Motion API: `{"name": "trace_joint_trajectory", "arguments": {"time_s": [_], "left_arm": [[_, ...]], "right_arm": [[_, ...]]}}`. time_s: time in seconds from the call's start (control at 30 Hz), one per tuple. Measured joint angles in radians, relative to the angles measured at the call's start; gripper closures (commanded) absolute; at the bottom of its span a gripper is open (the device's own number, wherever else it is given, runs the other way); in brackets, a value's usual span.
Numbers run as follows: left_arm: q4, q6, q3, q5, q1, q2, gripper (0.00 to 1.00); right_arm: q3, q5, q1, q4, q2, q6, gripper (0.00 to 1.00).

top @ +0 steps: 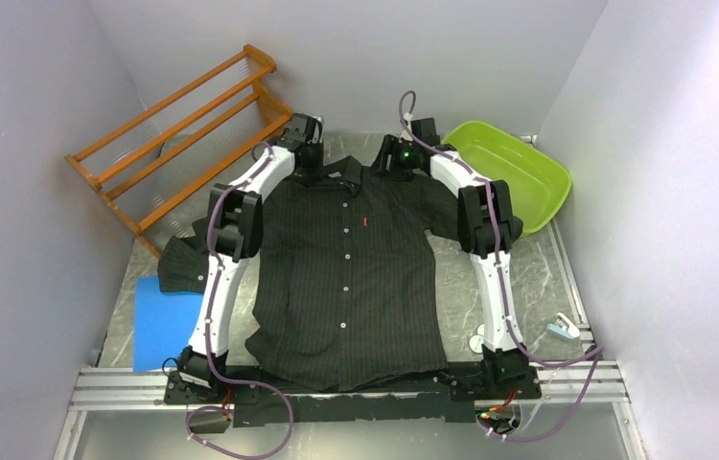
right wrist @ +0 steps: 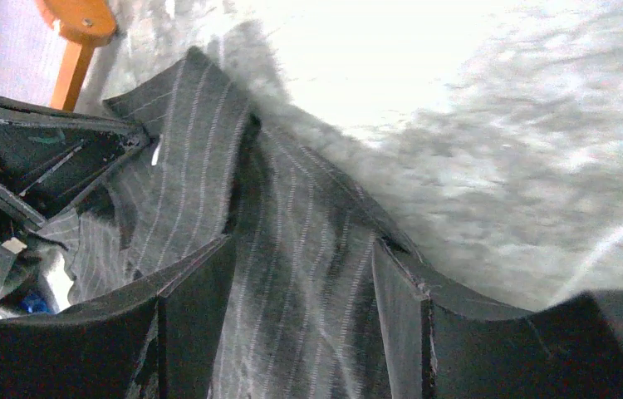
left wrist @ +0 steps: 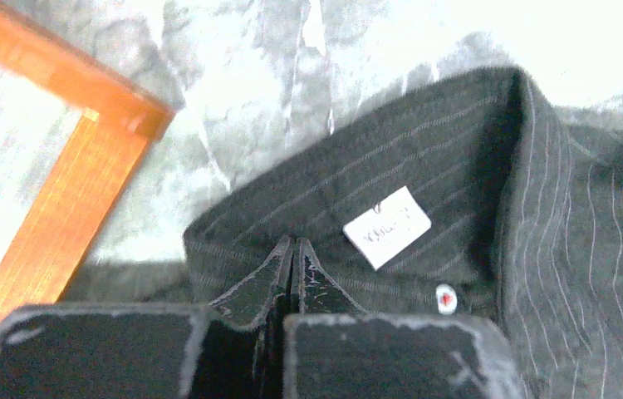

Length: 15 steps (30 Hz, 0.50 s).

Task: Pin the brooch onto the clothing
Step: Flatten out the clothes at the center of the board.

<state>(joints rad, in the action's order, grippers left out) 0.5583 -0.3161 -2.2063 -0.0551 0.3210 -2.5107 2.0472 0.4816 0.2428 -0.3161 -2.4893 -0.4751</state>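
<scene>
At the collar of the shirt [left wrist: 424, 158], the left gripper [left wrist: 291, 249] has its fingers pressed together, their tips lying on the inner collar band just left of a white label [left wrist: 387, 226]; whether any cloth is nipped between them cannot be told. A small red-and-white dot [left wrist: 447, 298] sits on the band just below the label. The right gripper [right wrist: 300, 270] is at the other side of the collar with its fingers [right wrist: 196, 312] spread apart, pinstriped cloth lying between them. In the top view the shirt [top: 351, 278] lies flat and buttoned on the table [top: 452, 287], collar far, hem near the arm bases, one sleeve running out under the left arm onto a blue sheet [top: 156, 326]. A wooden rack [top: 183, 134] leans in the far left corner, close to the left gripper. A green tub [top: 514, 172] stands at the far right, just beside the right arm, its green floor in view. A small white thing [top: 478, 340] lies near the right arm's base; what it is cannot be told.
</scene>
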Motion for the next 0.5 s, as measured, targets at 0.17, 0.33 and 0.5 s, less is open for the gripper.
{"name": "trace_joint_trajectory", "arguments": {"time_s": [0.17, 0.33, 0.5], "left_arm": [[-0.042, 0.032, -0.088, 0.043, 0.014, -0.071, 0.97], [-0.114, 0.057, -0.165, 0.098, 0.028, -0.137, 0.97], [-0.218, 0.100, -0.236, 0.163, 0.043, -0.206, 0.97]], "right_arm": [[0.000, -0.005, -0.044, -0.008, 0.000, -0.008, 0.34], [0.002, -0.004, -0.071, -0.014, 0.000, -0.009, 0.34], [0.008, -0.009, -0.076, -0.024, -0.002, -0.008, 0.33]]}}
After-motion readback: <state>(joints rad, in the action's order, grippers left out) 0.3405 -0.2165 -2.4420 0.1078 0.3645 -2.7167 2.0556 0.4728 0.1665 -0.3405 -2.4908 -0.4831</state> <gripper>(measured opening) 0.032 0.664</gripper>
